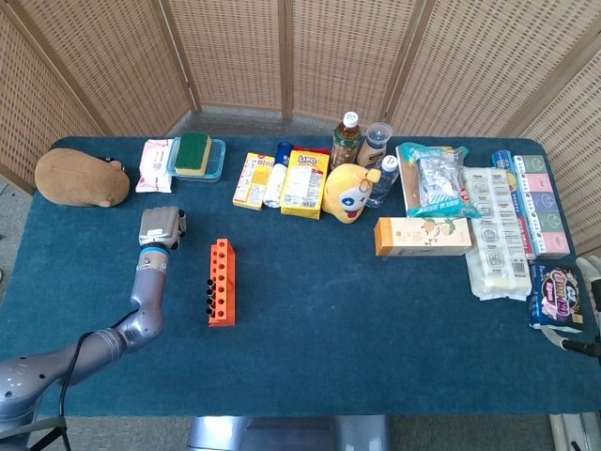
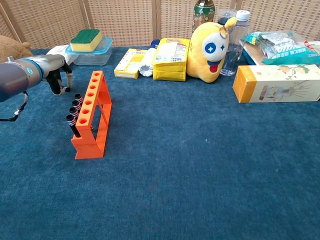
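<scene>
My left hand (image 1: 161,225) hovers low over the blue tablecloth, left of and behind the orange rack (image 1: 221,282). In the chest view the left hand (image 2: 56,71) points its fingers down at the cloth, a short gap away from the rack (image 2: 91,114). Whether something small sits between the fingers is too unclear to say. Several black tubes (image 2: 74,112) stand in the rack's near holes. My right hand shows only partly, at the right edge of the head view.
A brown plush (image 1: 82,177), a wipes pack (image 1: 156,152) and a sponge on a clear box (image 1: 196,155) lie behind the hand. Yellow boxes (image 1: 305,183), a yellow toy (image 1: 347,193), bottles (image 1: 346,137), an orange carton (image 1: 423,236) and packets (image 1: 498,230) fill the back and right.
</scene>
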You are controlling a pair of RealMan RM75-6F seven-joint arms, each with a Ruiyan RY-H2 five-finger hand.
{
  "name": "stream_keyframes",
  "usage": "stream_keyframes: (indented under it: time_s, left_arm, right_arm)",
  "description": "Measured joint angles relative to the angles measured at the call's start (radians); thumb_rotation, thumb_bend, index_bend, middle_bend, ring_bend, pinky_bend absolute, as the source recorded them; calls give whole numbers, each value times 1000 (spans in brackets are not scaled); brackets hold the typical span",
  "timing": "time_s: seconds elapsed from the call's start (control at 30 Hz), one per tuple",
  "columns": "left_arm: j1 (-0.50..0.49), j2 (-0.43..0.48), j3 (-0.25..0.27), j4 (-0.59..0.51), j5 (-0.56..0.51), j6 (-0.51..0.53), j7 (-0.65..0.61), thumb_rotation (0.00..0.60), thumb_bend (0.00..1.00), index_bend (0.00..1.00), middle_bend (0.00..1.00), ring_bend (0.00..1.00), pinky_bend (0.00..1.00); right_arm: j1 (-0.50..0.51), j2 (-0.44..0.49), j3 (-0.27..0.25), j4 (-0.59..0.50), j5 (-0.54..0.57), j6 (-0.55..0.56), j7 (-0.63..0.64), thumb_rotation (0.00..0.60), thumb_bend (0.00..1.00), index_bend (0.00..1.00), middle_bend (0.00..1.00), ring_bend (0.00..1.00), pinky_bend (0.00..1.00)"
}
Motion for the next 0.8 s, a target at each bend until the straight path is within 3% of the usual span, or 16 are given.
stream_keyframes:
  time_s: [0.17, 0.43, 0.8]
  left_arm:
    - [25, 78, 3, -135, 25, 37, -14, 600, 401, 548, 1000, 1000, 1000]
    - [110, 290, 16, -429, 121, 111, -96, 600, 400, 549, 1000, 1000, 1000]
    - [203, 447, 39, -611, 258, 157, -256, 600, 399, 552, 1000, 1000, 1000]
  right_arm:
    - [1, -1, -2, -1, -1, -2, -3, 600, 0, 65, 28, 19, 0]
    - [9, -12, -7, -2, 2, -15, -35, 600, 0, 63, 28, 22, 0]
    - [22, -32, -11, 0, 16, -37, -84, 600, 0, 61, 28, 25, 0]
